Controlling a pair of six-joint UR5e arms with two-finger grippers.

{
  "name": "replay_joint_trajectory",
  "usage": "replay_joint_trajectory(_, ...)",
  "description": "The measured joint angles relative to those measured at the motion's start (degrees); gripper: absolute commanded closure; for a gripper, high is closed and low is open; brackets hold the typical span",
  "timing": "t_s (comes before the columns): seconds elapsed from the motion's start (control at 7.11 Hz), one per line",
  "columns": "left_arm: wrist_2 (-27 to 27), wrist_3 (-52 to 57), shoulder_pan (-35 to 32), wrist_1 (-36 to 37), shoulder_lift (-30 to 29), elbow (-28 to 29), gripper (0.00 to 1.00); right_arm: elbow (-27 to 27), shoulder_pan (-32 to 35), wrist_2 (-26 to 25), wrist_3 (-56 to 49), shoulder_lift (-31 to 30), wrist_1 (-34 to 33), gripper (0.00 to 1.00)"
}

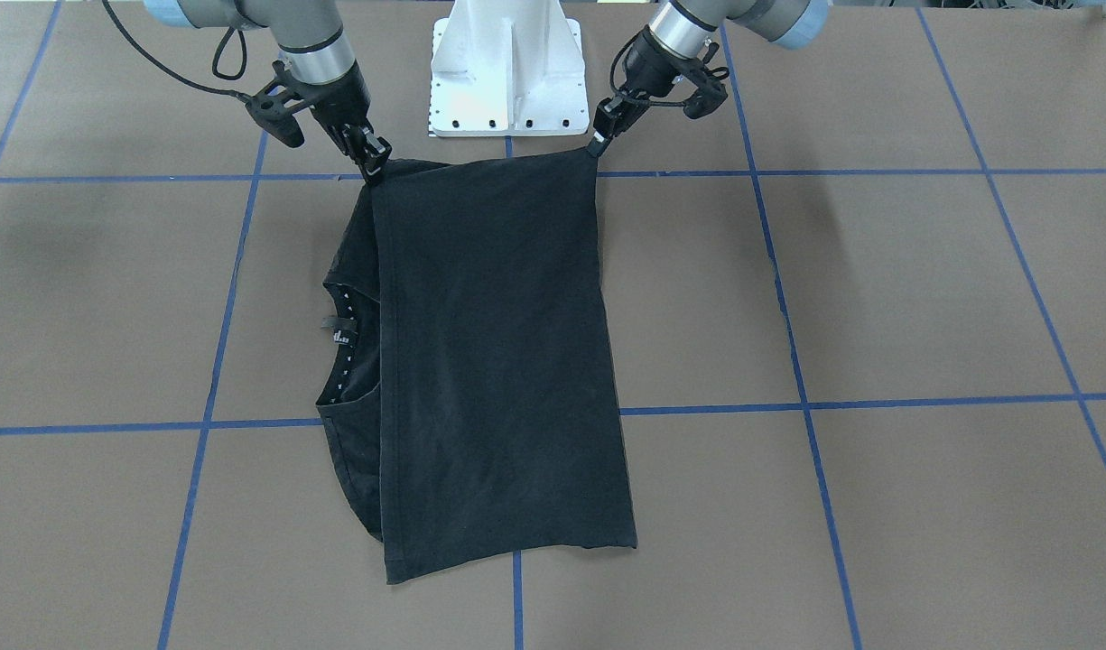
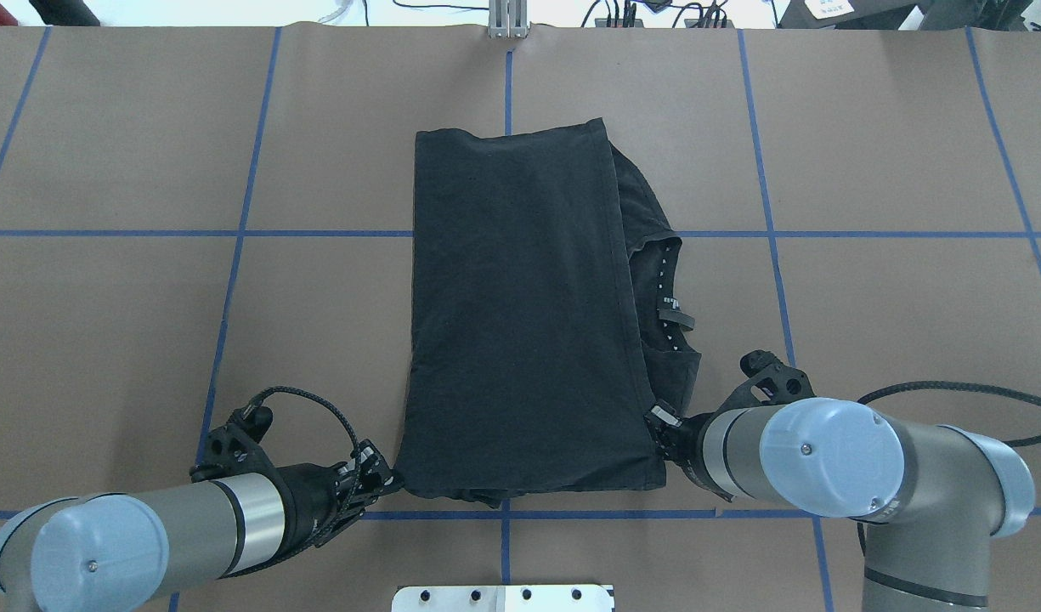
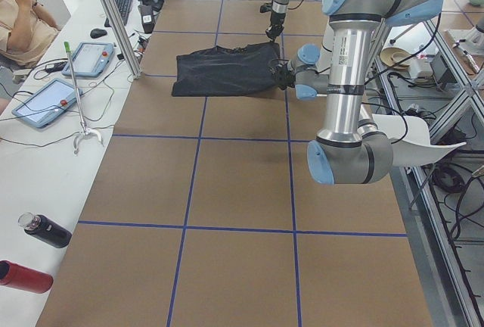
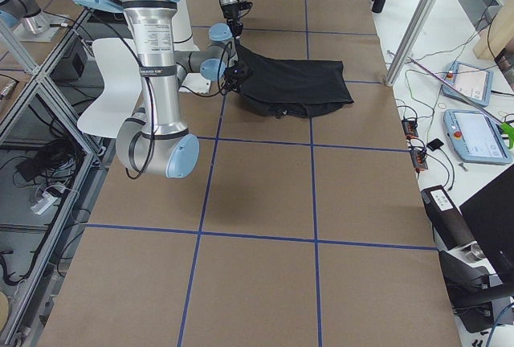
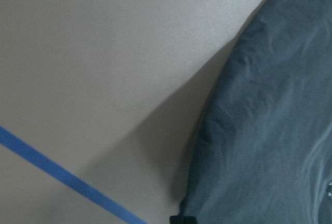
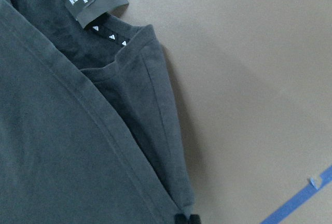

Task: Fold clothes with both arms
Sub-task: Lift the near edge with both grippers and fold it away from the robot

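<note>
The brown worktop (image 2: 146, 170), gridded with blue tape, carries the black t-shirt (image 2: 520, 314) at its centre in the overhead view. The shirt is already doubled into a tall rectangle with the graphic hidden. Its long axis runs from 6 to 12 o'clock, away from the robot, and the collar (image 2: 669, 293) peeks out and opens toward 3 o'clock. The left arm (image 2: 146, 527) and right arm (image 2: 834, 459) reach in low from 7 and 5 o'clock. That spread probably keeps the near edge taut and level for the next fold. The left end effector (image 2: 384, 483) is pinched on the shirt's 7 o'clock corner, and the right end effector (image 2: 660, 421) is clamped on the 5 o'clock corner, both corners drawn slightly outward. A small label (image 2: 675, 316) lies inside the collar.
</note>
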Motion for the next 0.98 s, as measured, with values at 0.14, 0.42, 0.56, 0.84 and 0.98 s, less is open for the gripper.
replay_joint_trajectory(0.14,0.03,-0.87,0.02,0.14,-0.13,-1.07,1.00,2.17,0.10,1.74,0.03,-1.10,0.00,1.00)
replay_joint_trajectory(0.42,-0.27,-0.50,-1.38,0.39,-0.89,-2.68,1.00,4.21,2.49,6.12,0.03,-1.91,0.08,1.00)
replay_joint_trajectory(0.56,-0.47,1.58,-3.64,1.22,-1.92,-2.84,1.00,3.75,5.14,8.60,-0.07,-1.49,0.26,1.00)
replay_joint_trajectory(0.84,-3.14,9.16,-11.28,5.76,-7.60,-0.71,1.00,-2.17,13.18,13.84,-0.59,4.37,0.35,1.00)
replay_joint_trajectory(0.98,-6.10,12.11,-15.83,7.20,-11.13,2.76,1.00,-7.12,17.83,17.61,-1.41,8.50,0.33,1.00)
